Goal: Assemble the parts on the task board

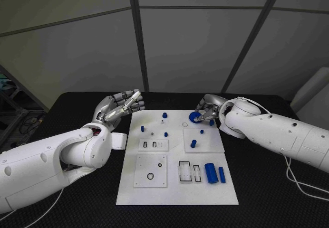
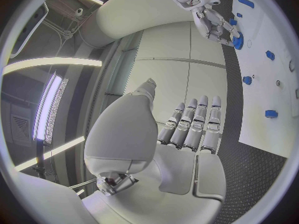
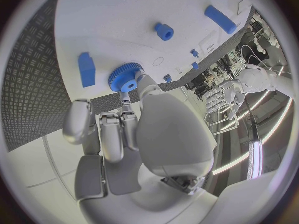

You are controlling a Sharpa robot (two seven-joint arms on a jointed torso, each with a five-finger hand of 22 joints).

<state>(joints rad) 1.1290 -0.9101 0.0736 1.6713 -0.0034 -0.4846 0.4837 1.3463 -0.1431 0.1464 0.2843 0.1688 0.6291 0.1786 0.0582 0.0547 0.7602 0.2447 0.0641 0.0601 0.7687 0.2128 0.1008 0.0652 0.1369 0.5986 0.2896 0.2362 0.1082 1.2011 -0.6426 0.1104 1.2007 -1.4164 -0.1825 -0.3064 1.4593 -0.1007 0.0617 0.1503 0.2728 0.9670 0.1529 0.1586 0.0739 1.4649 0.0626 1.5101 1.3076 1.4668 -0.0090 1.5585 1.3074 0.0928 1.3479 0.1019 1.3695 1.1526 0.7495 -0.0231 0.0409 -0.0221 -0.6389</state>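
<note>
The white task board (image 1: 177, 192) lies in the middle of the black table. My right hand (image 1: 209, 109) hovers over the board's far right corner and pinches a blue gear (image 1: 197, 118) between thumb and fingertips. In the right wrist view the gear (image 3: 126, 79) sits at the fingertips, just above the board (image 3: 118, 20), next to a blue block (image 3: 86, 68). My left hand (image 1: 122, 107) is raised beside the board's far left corner, fingers (image 2: 198, 124) slightly curled and close together, holding nothing. The left wrist view also shows my right hand (image 2: 212, 20) with the gear (image 2: 238, 42).
Small blue pegs (image 1: 164, 114) (image 1: 142, 128) (image 1: 193, 143) stand on the board's far half. Two blue cylinders (image 1: 211, 173) (image 1: 222, 174) lie at its near right, beside rectangular slots (image 1: 185, 171). A black ring (image 1: 150, 176) lies on the near left plate.
</note>
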